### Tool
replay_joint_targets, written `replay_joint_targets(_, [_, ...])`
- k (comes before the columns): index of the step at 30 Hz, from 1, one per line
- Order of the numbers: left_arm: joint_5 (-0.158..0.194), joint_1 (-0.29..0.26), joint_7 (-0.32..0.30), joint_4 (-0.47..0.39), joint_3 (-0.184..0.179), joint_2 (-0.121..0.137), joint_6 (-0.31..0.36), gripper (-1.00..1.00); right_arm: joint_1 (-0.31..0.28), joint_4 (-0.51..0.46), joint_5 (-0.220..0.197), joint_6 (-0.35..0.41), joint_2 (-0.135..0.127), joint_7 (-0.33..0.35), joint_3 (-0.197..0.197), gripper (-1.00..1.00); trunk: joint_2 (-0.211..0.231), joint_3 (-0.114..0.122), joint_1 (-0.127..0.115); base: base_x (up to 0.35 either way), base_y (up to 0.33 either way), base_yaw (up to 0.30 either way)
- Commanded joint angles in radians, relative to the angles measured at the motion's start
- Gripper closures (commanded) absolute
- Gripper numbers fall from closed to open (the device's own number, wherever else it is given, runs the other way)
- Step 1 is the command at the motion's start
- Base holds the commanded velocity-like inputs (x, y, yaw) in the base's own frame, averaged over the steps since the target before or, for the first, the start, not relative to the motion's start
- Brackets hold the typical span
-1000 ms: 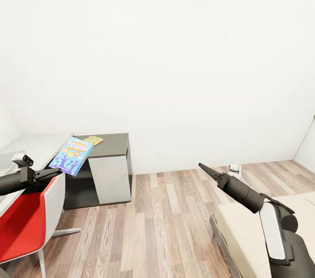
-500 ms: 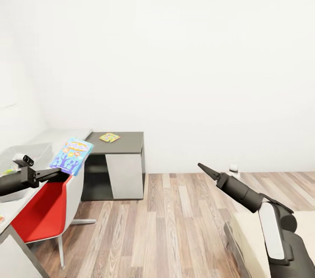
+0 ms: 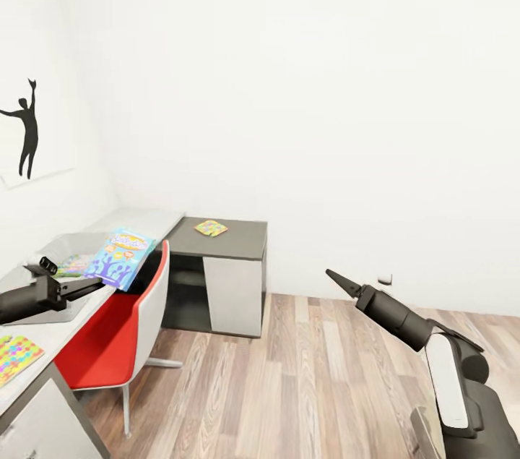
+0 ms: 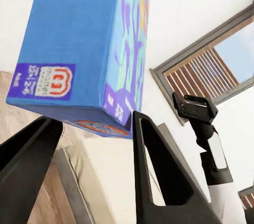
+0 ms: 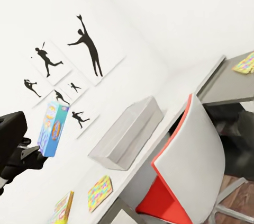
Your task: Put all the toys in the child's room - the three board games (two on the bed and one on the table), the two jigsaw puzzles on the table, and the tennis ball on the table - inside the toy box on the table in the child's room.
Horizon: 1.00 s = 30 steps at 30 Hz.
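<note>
Gripping the blue board game (image 3: 118, 257) by one edge, the left hand (image 3: 85, 286) holds it in the air, not yet over the table; right hand (image 3: 335, 278) open, empty.

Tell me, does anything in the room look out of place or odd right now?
Nothing looks spilled or broken. Two things stand out: the left gripper holds a blue game box tilted in the air, pinched by one edge, and one puzzle lies alone on the dark end of the desk, apart from the grey bin.
</note>
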Motion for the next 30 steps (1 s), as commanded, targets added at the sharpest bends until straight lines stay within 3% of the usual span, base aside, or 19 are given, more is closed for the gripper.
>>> replay_joint_targets(1, [0.002,-0.001,-0.004,0.000,0.000,0.000,0.010,1.00,-0.001,0.000,0.000,0.005,0.000,0.003,-0.002,-1.00,-0.002,-0.002,0.001,0.169,0.000,0.288])
replay_joint_targets(13, [0.002,0.000,-0.004,0.000,-0.001,-0.001,0.010,1.00,-0.001,0.000,0.000,0.006,0.001,0.003,-0.001,-1.00,-0.002,-0.002,0.001,0.062,-0.021,0.288])
replay_joint_targets(30, [0.001,0.001,-0.004,0.000,-0.001,-0.003,0.010,1.00,-0.001,-0.001,0.000,0.006,-0.001,0.003,-0.001,-1.00,-0.002,-0.002,0.001,0.272,-0.122,0.288])
